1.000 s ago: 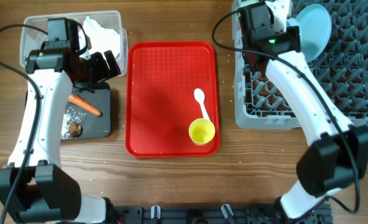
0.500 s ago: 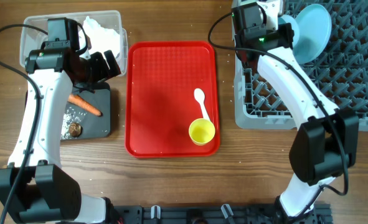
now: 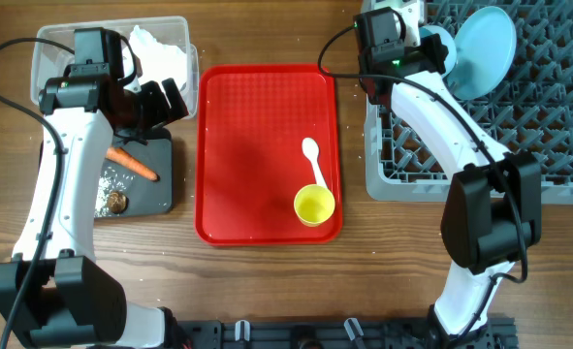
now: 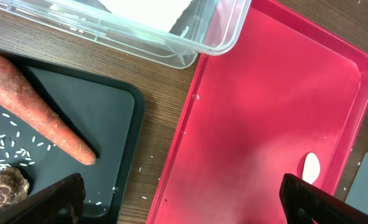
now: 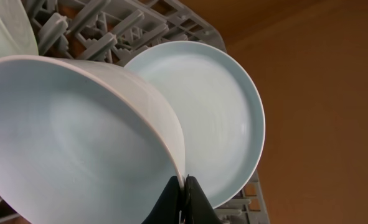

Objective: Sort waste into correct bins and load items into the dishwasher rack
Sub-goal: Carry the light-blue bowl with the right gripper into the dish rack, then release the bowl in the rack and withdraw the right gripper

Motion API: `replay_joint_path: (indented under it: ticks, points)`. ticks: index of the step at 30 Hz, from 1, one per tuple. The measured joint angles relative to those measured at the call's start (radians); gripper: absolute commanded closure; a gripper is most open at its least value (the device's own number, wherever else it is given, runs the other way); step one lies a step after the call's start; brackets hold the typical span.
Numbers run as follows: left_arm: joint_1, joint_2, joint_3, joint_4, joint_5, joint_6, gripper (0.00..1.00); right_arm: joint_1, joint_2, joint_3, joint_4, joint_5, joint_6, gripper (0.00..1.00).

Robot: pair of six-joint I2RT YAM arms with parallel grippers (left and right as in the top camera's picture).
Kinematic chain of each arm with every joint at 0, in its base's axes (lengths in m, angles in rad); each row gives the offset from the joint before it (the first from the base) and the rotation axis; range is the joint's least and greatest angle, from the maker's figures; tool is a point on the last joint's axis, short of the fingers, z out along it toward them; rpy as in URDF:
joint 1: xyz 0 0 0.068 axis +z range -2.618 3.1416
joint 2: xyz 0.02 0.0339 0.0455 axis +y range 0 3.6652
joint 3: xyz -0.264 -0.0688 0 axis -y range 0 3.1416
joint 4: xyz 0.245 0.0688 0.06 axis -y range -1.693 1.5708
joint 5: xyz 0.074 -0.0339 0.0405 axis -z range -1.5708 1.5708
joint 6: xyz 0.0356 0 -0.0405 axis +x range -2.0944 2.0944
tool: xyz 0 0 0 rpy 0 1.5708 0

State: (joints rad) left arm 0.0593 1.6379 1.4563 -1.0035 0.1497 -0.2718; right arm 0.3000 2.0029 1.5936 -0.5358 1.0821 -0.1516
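Note:
My right gripper (image 5: 184, 186) is shut on the rim of the light blue bowl (image 5: 78, 137), held tilted over the back left corner of the grey dishwasher rack (image 3: 519, 126). The light blue plate (image 3: 485, 37) stands on edge just right of the bowl (image 3: 441, 44). A paler bowl (image 5: 3, 25) shows at the right wrist view's top left. My left gripper (image 4: 184, 208) is open and empty between the black tray (image 4: 103, 118) and the red tray (image 4: 264, 124). The carrot (image 3: 133, 165), rice (image 3: 110, 181) and brown scrap (image 3: 117, 201) lie on the black tray. The napkin (image 3: 155, 48) lies in the clear tub (image 3: 53, 48). No red wrapper shows.
The yellow cup (image 3: 314, 206) and white spoon (image 3: 312, 160) lie on the right side of the red tray (image 3: 257, 145). The rack's upright pegs (image 5: 109, 31) stand under the bowl. A few rice grains lie on the wood beside the black tray.
My right gripper has moved left along the rack's back edge with the bowl in it, and the bowl now shows beside the plate. The left arm has not moved.

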Motion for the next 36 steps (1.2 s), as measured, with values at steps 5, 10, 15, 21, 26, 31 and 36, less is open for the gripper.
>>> replay_joint_path:
  ticks: [5, 10, 15, 21, 26, 31, 36]
  points:
    - [0.0, 0.0, 0.0, 0.0, 0.0, 0.0, 0.0, 0.017, 0.0, 0.0, -0.026, 0.008, -0.076, 0.96]
    - [0.0, 0.0, 0.0, 0.0, 0.0, 0.0, 0.0, 0.088, 0.0, 0.0, -0.102, 0.002, -0.135, 0.36]
    - [0.0, 0.0, 0.0, 0.0, 0.0, 0.0, 0.0, 0.151, 0.002, 0.0, -0.143, -0.05, -0.198, 0.22]
    - [0.0, 0.0, 0.0, 0.0, 0.0, 0.0, 0.0, 0.162, 0.002, 0.0, -0.16, -0.061, -0.213, 0.18]
    - [0.0, 0.0, 0.0, 0.0, 0.0, 0.0, 0.0, 0.162, 0.002, 0.019, -0.164, -0.109, -0.204, 0.16]
    - [0.0, 0.0, 0.0, 0.0, 0.0, 0.0, 0.0, 0.162, -0.041, 0.075, -0.202, -0.291, -0.14, 0.16]
    - [0.0, 0.0, 0.0, 0.0, 0.0, 0.0, 0.0, 0.162, -0.198, 0.089, -0.266, -0.561, -0.077, 0.16]
